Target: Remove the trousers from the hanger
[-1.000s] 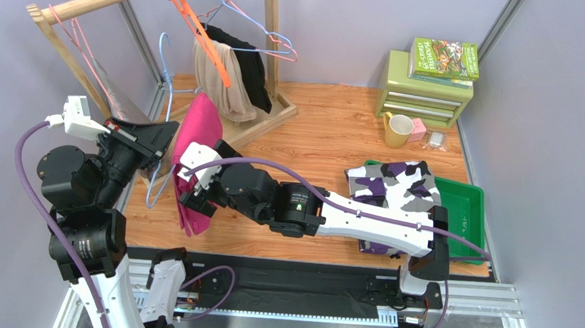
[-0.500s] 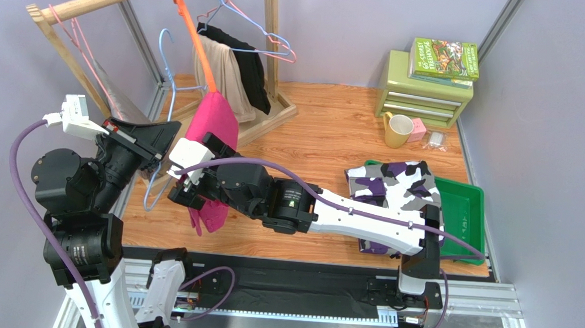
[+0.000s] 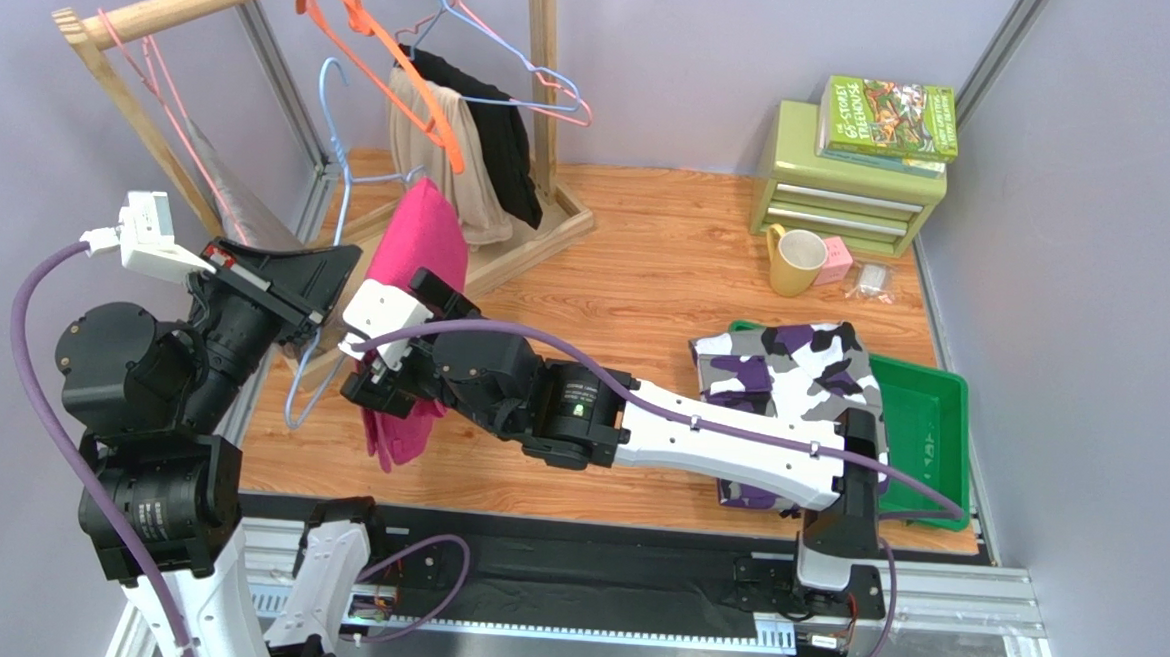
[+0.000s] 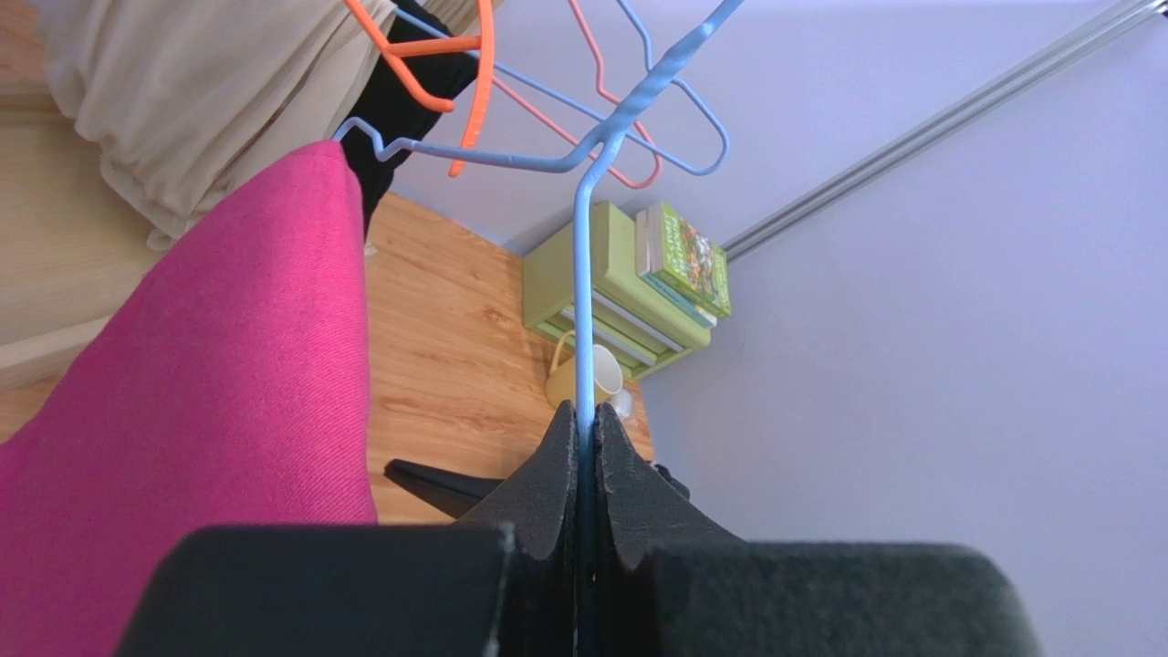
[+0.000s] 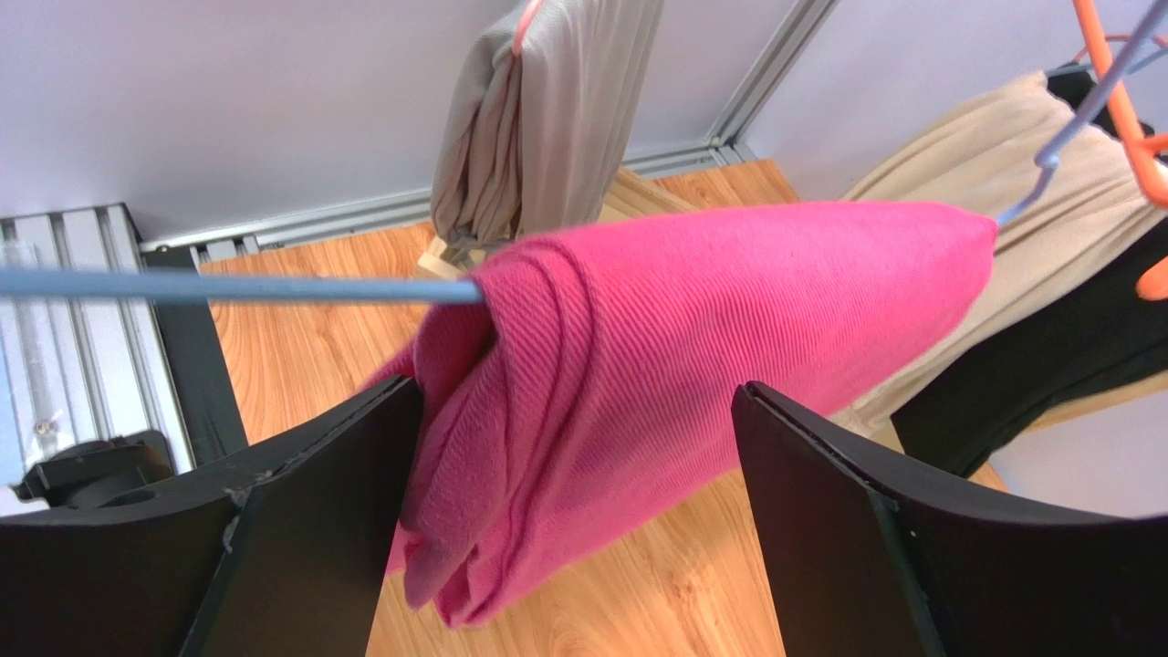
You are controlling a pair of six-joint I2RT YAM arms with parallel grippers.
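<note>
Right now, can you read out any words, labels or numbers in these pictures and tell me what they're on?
Nothing reads clearly.
The green book on the drawer box has cover lettering, too small and blurred to read.
I see no other text.

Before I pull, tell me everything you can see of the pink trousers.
The pink trousers are plain magenta, finely ribbed cloth, folded in layers and draped over the bar of the blue hanger, hanging down both sides above the table. The left gripper is shut on that hanger's wire. The right gripper is open, a finger on either side of the hanging fold; whether they touch it cannot be told.
</note>
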